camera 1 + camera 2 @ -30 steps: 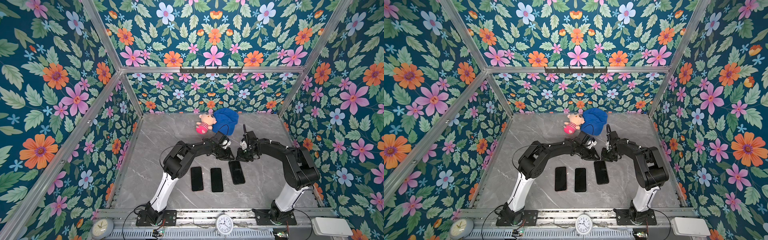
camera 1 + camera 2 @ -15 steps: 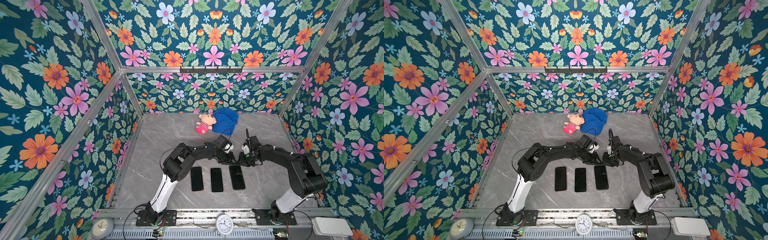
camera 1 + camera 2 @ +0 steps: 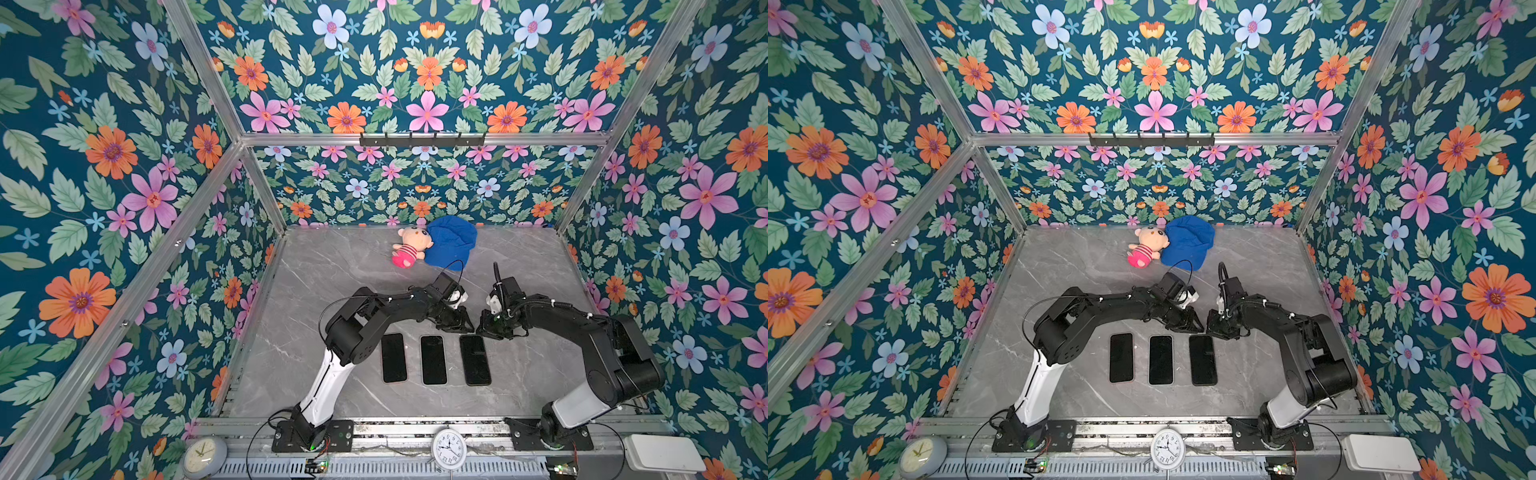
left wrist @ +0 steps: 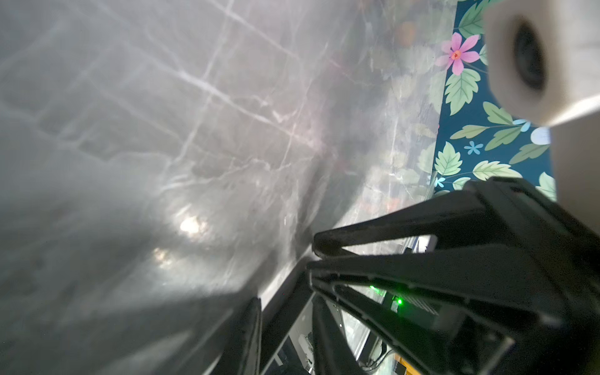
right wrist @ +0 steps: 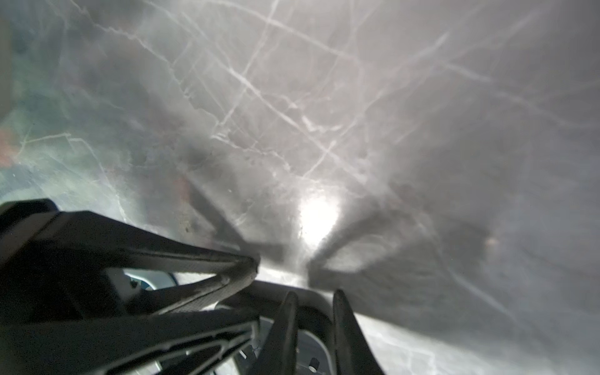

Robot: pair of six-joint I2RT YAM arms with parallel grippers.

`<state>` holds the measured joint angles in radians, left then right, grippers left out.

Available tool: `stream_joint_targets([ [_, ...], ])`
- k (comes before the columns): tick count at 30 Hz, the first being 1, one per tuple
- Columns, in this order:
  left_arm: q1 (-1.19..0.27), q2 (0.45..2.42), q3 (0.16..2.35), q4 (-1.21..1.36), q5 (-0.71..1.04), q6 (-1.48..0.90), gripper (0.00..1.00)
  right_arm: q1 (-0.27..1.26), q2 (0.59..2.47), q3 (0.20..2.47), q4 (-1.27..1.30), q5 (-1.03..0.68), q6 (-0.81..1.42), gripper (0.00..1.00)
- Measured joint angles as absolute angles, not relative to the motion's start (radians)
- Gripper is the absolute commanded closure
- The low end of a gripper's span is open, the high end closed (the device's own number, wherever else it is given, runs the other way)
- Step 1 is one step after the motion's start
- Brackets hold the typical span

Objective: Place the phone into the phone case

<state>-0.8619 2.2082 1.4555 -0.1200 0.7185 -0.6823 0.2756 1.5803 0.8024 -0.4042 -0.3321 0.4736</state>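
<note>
Three dark slabs lie flat in a row near the front edge of the bench (image 3: 332, 274), with their long sides parallel. The one at the right end I take for the phone case (image 3: 475, 360). Its glossy face makes me think the phone already lies in it, but I cannot confirm this; the phone could as well be the middle slab (image 3: 433, 360) or the left slab (image 3: 393, 358). Both arms work at the far short edge of the phone case, probably because a hold at two points on one edge stops it from turning while the rim is seated. The left end effector (image 4: 285, 300) has its fingers only slightly apart, with a thin dark rim running between them. The right end effector (image 5: 315, 292) is likewise astride a rounded dark corner. I judge that each pinches this rim. In both top views each arm is folded at the elbow and reaches low toward the middle of the bench, wrist pitched down, the two tips almost touching.
</note>
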Motion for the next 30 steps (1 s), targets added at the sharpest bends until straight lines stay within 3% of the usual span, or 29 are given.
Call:
stream_joint_targets([
  [6, -0.865, 2.208, 1.455, -0.120, 0.717, -0.685, 0.70, 0.276, 1.579, 0.818, -0.427, -0.327, 0.479, 0.79],
  [10, -0.866, 2.179, 1.424, -0.122, 0.687, -0.685, 0.70, 0.277, 1.540, 0.855, -0.443, -0.307, 0.474, 0.64],
  [13, -0.860, 2.140, 1.412, -0.163, 0.636, -0.682, 0.68, 0.276, 1.468, 0.921, -0.448, -0.266, 0.448, 0.60],
  [15, -0.845, 2.086, 1.405, -0.197, 0.571, -0.658, 0.57, 0.276, 1.420, 0.960, -0.427, -0.204, 0.414, 0.62],
  [17, -0.830, 2.013, 1.371, -0.196, 0.508, -0.633, 0.53, 0.274, 1.371, 0.936, -0.370, -0.118, 0.381, 0.65],
  [22, -0.798, 1.805, 1.166, -0.154, 0.347, -0.570, 0.21, 0.251, 1.268, 0.760, -0.212, 0.129, 0.301, 0.60],
  [26, -0.789, 1.621, 1.002, -0.100, 0.205, -0.488, 0.14, 0.241, 1.180, 0.504, 0.109, 0.250, 0.169, 0.71],
  [30, -0.734, 1.501, 0.838, -0.041, 0.078, -0.433, 0.14, 0.152, 1.190, 0.337, 0.343, 0.258, 0.123, 0.69],
])
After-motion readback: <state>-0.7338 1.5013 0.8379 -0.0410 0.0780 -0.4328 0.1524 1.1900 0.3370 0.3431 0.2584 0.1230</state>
